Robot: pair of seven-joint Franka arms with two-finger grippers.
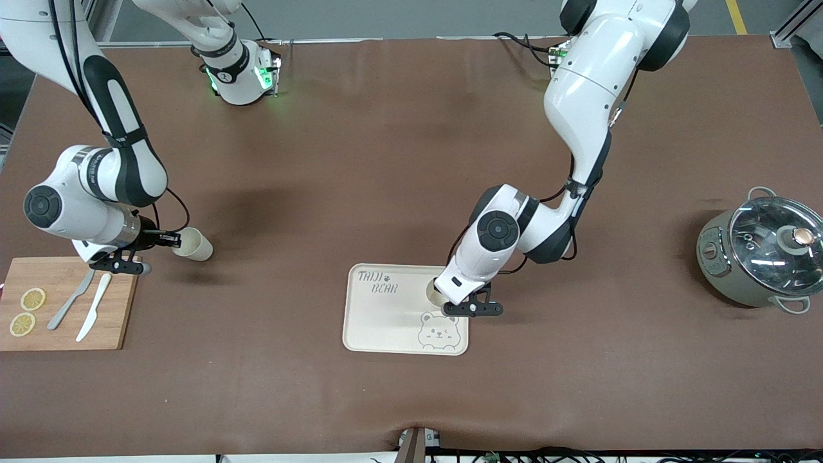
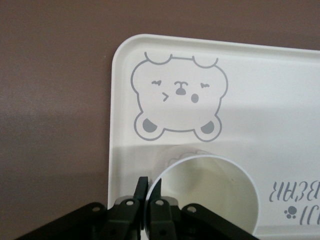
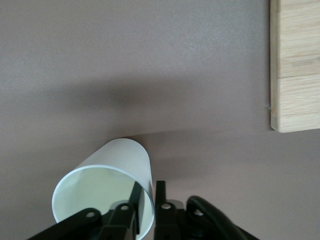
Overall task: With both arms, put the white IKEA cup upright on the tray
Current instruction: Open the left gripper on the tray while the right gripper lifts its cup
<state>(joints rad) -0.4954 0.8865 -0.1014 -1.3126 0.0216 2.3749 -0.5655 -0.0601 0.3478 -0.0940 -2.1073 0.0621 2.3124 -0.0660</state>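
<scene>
The left pincer (image 2: 149,192) pinched the tray's (image 1: 379,321) cup (image 2: 210,195); the right pincer (image 3: 146,197) pinched the tilted cup (image 3: 107,187), which risked slipping.

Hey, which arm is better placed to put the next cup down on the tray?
Left. The left gripper pinches the rim of a cup already upright on the tray; the right gripper is closing on its cup beside the cutting board.

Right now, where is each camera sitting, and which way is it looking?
Front view: high, facing the robots; shows both arms, the table, tray, board, pot.
Left wrist view: on the left arm, looking down at the tray; the left gripper pinches a cup's rim.
Right wrist view: on the right arm; the right gripper is closing on another cup.
Front and left wrist views share the tray.
</scene>
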